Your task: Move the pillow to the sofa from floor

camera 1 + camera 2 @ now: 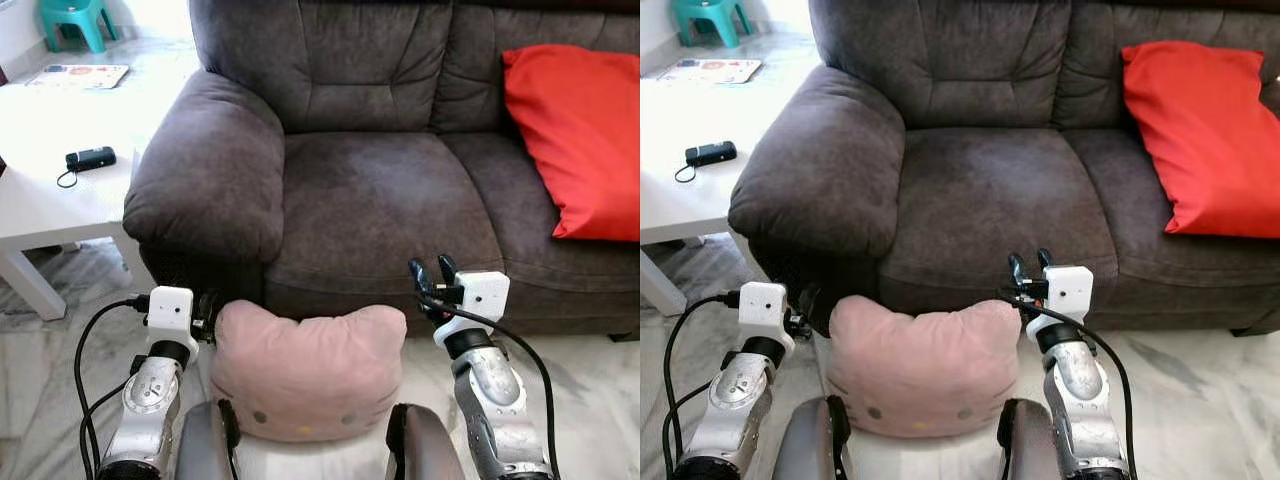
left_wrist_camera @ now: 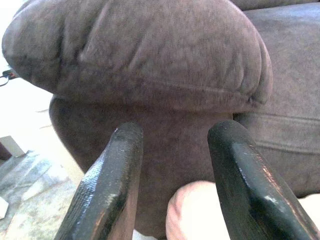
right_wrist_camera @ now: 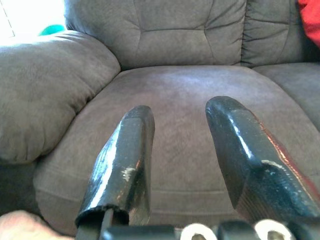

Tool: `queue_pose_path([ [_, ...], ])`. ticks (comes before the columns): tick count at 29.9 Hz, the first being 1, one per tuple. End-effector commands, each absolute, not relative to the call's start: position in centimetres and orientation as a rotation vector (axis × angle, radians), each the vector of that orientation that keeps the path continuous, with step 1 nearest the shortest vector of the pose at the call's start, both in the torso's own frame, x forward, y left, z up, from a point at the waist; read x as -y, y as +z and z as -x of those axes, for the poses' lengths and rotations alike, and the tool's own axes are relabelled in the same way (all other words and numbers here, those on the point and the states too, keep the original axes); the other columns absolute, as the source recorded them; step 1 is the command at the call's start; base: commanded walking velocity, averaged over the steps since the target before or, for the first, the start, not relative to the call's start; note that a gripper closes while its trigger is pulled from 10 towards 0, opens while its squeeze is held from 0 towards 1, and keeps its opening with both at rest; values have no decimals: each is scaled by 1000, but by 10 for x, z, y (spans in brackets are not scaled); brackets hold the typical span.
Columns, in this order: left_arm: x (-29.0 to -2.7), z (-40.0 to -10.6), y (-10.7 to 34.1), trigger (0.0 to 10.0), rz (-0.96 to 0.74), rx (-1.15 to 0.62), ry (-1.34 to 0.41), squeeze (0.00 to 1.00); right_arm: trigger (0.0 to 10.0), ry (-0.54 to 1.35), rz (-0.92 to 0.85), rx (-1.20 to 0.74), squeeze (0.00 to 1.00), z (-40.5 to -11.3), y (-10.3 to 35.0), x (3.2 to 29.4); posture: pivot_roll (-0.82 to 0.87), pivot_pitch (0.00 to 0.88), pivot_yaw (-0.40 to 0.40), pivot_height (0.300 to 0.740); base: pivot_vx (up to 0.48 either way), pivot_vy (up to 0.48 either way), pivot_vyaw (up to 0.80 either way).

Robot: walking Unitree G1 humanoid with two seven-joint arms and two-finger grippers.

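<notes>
The pink pillow (image 1: pixel 308 368) lies on the floor (image 1: pixel 590 390) touching the sofa (image 1: pixel 380 200) front. The left gripper (image 2: pixel 170 175) at 9 o'clock and the right gripper (image 1: pixel 432 275) at 3 o'clock are both released.

- Daylight enters from the upper left, bleaching the white table (image 1: pixel 45 195) and the floor beyond it almost to pure white.
- The dark sofa (image 1: pixel 390 190) is evenly lit, its seat showing a pale sheen.
- Head views are sharp, without motion blur.
- In the wrist views the near black fingers (image 3: pixel 125 165) are soft-focused, with small glare streaks.
- The left wrist view's background is overexposed.
</notes>
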State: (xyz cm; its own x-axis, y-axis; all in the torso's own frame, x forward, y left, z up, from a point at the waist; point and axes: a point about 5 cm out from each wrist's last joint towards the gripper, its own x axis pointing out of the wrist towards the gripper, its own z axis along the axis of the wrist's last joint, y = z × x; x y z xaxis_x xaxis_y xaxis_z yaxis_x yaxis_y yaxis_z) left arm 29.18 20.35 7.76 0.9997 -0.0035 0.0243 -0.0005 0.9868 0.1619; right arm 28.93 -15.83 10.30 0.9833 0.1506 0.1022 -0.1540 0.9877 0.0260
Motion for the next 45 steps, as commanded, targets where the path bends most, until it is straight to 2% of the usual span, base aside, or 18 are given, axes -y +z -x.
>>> queue_pose_path([
  [1,-203,-293,77,10000,-146,15,-7,0,10000,174,-36,125,0,-292,112,155,33,0,-47,487,304,0,0],
  [7,-203,-293,76,10000,-132,9,-13,0,10000,185,-37,118,0,-292,111,153,34,0,-47,487,293,0,0],
  [37,-201,-293,72,10000,-115,-12,-35,0,10000,216,-45,100,0,-291,110,149,35,0,-51,487,0,0,0],
  [45,-200,-294,73,10000,-114,-11,-43,0,10000,220,-50,83,0,-292,109,149,35,0,-52,487,255,0,-210],
])
